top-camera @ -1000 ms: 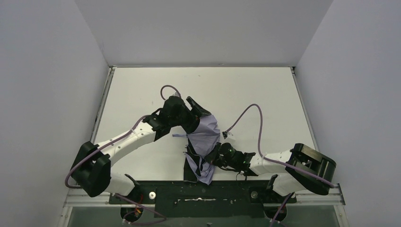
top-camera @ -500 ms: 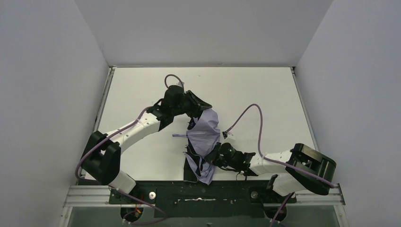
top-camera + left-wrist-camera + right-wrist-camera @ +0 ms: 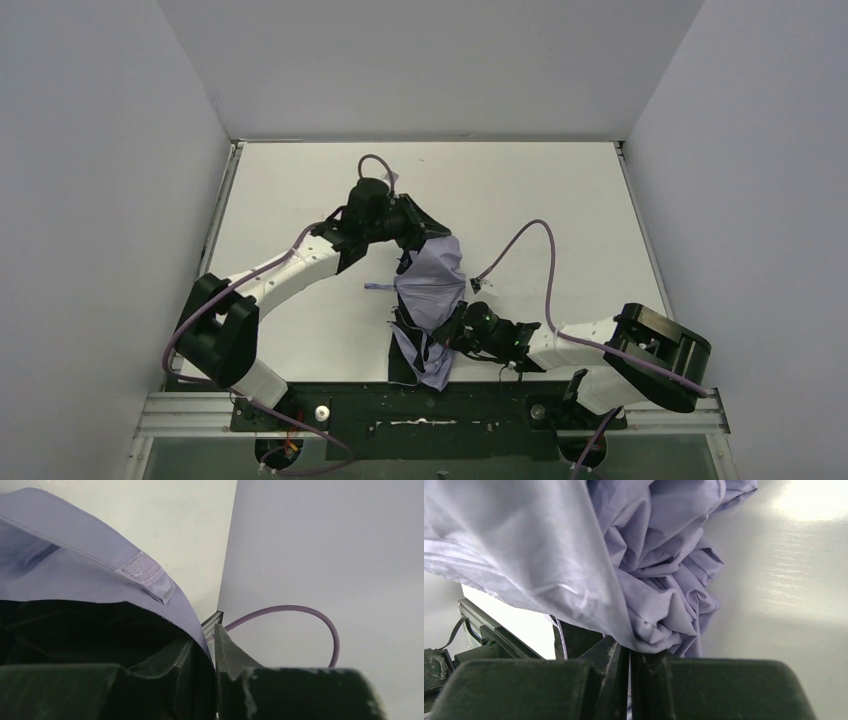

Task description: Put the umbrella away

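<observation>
Where left end effector [image 3: 212,636] pinches umbrella [image 3: 75,575] edge, purple cable [image 3: 295,608] arcs beside.

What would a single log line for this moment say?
left gripper: pinching umbrella edge | right gripper: pinching umbrella fabric | umbrella: crumpled between both grippers

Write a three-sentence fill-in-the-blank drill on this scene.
The crumpled pale lavender fabric umbrella lies on the white ____.
Left gripper and right gripper both pinch its fabric; the one nearer the arm bases is the ____.
Its sewn fastening tab shows only in the ____ wrist view.
Missing words: table; right; left.
</observation>
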You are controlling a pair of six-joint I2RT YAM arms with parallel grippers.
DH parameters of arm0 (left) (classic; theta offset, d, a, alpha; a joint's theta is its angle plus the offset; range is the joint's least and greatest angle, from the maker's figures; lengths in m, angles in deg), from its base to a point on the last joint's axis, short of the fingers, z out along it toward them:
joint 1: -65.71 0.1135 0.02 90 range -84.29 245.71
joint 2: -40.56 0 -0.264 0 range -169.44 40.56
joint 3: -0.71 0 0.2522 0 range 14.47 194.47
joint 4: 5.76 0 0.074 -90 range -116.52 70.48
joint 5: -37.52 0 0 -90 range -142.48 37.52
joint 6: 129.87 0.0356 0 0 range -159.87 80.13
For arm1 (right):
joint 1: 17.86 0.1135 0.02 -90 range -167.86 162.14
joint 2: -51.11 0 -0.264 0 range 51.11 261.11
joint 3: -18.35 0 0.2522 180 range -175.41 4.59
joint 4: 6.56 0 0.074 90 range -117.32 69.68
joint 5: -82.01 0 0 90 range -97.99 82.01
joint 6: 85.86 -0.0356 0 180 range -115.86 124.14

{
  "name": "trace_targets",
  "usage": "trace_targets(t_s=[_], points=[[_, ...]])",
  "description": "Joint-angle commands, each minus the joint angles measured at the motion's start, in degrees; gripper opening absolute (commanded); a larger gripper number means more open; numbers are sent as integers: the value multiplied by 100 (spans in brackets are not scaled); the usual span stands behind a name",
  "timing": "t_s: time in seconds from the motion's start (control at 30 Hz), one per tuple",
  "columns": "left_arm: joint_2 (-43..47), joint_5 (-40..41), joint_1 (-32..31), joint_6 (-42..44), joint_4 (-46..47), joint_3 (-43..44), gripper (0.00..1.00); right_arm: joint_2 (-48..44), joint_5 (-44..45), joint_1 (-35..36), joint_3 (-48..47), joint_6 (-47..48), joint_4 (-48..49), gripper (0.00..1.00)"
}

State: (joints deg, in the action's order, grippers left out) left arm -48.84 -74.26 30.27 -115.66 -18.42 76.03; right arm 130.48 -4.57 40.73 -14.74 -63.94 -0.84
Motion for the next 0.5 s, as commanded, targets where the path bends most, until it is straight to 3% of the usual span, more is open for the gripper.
trace_targets(t_s=[0.0,0.17,0.47], points=[[71,-223,134,530,-264,532,11,151,205,21,217,203,-840,0],[13,-129,254,1389,-1144,1198,0,160,212,20,254,198,-771,0],[-127,-278,336,2676,-1915,2150,0,97,236,21,325,172,-745,0]])
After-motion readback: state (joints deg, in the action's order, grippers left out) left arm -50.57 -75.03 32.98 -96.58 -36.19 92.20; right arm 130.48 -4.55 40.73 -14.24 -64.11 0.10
